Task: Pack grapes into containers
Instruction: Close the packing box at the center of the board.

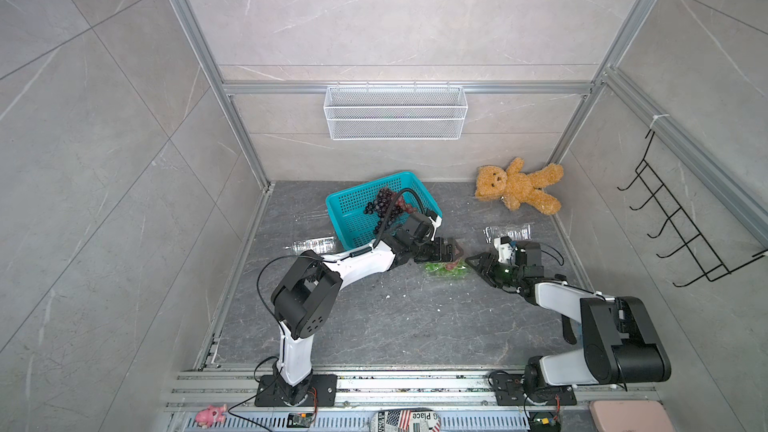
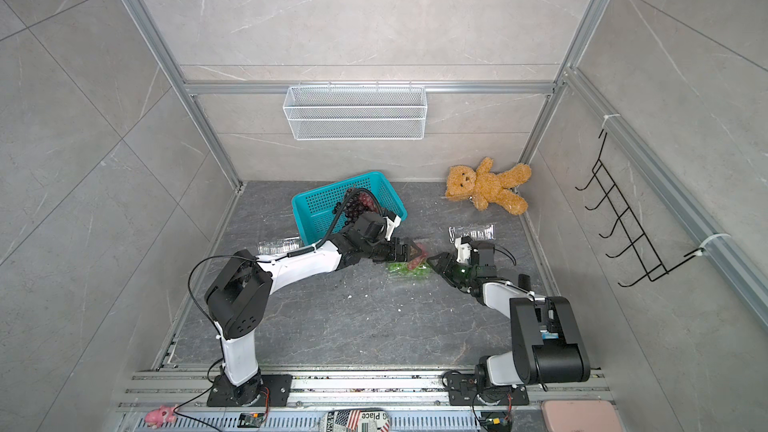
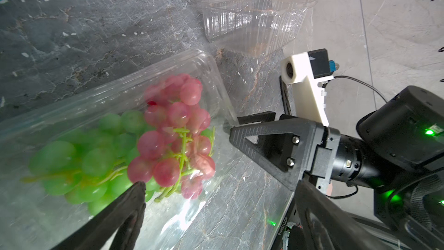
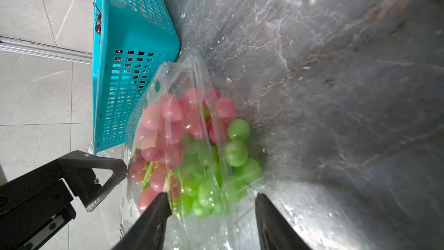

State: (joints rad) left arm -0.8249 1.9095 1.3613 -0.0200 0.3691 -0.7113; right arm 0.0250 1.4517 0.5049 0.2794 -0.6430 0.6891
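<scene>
- A clear ribbed container [image 3: 103, 94] is being shown at the centre of both top views. It is lying on the dark table [image 1: 374, 317], just below the lower right corner of the teal basket [image 1: 338, 205].
- A green bunch [image 3: 96, 159] is lying inside it, with a pink bunch [image 3: 173, 126] resting on top. In the right wrist view the hinged lid [image 4: 189, 73] is standing partly raised over them.
- The left gripper [image 1: 449, 250] is being held just over the container, its jaws spread wide and empty, with one fingertip beside the pink bunch.
- The right gripper [image 1: 474, 268] is being held at the container's right end, jaws partly apart with clear plastic between them. Whether the plastic is already being pinched cannot be told.
- The step in hand is judged to be steadying the container so that the fruit can be settled and the lid shut.
- Thin plastic is being handled, so only the rim should be pinched, lightly, and the box kept flat on the table.
- Pink berries are sitting high near the right end. They should be pressed below the rim before the lid is lowered, or stems may be trapped.
- The left claw should be lifted clear first, so that the lid's swing is not being blocked.
- Dark grapes [image 1: 384, 201] are lying in the basket. A second container [image 1: 513, 231] is waiting right of centre and a third container [image 1: 316, 245] left of centre, so more packing is judged to remain.
</scene>
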